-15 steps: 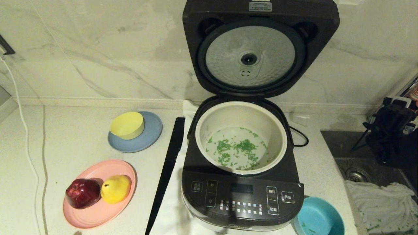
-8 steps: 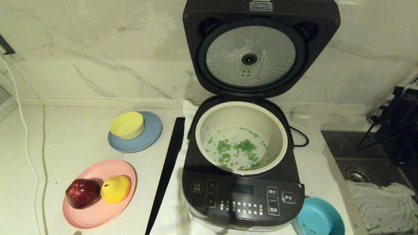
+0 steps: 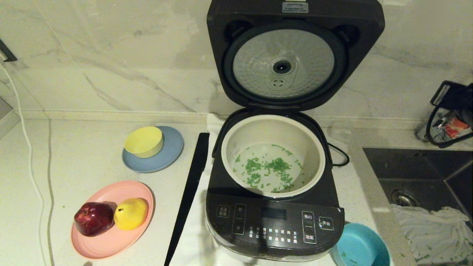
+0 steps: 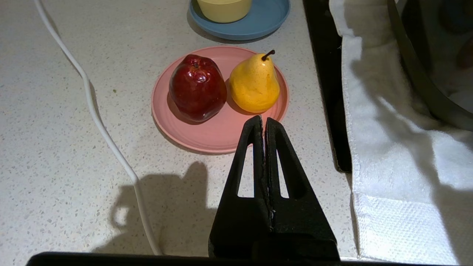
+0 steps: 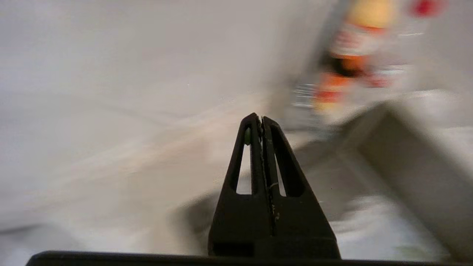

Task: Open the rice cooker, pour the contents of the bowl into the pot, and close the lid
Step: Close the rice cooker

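Green granules (image 3: 266, 168) lie in my cooker's cream pot (image 3: 272, 127), lid (image 3: 295, 55) upright; teal bowl (image 3: 360, 245) sits beside the front corner; my left gripper (image 4: 264, 119) and right gripper (image 5: 261, 117) are pressed together, empty.

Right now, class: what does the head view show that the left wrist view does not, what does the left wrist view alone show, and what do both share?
Head view only: the open lid, the pot with the green contents, the teal bowl, the sink.

Left wrist view only: the left gripper, shut, above the counter.

Both: the pink plate with apple and pear, the yellow bowl on its blue plate, and the white cable.
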Tool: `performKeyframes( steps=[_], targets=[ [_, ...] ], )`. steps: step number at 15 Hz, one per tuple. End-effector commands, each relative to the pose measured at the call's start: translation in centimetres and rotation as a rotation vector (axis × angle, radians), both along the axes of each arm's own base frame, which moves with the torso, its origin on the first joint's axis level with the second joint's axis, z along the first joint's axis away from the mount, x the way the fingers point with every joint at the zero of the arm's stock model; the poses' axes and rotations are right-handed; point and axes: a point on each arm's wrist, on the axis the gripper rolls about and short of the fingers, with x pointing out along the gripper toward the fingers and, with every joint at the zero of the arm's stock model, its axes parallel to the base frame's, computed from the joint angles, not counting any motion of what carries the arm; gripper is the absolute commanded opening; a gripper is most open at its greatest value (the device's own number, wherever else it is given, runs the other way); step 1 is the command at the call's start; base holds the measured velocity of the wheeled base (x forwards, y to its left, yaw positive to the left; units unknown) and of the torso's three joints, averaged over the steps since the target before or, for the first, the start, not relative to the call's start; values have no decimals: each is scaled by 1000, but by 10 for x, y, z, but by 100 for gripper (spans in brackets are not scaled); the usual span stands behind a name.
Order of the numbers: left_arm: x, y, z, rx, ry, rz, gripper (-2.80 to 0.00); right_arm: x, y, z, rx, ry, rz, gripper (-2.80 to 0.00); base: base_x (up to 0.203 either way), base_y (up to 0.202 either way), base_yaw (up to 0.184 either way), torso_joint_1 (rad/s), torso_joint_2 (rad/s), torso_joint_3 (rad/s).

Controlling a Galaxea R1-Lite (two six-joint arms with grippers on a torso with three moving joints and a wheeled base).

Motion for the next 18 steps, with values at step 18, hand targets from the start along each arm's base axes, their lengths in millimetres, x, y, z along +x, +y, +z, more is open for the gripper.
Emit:
performKeyframes(
  steps=[18],
  targets=[
    [0,0,0,0,-1,-1,-280,8,27,99,507,-69,1128,-280,0,0,0,0,0,0]
  ],
)
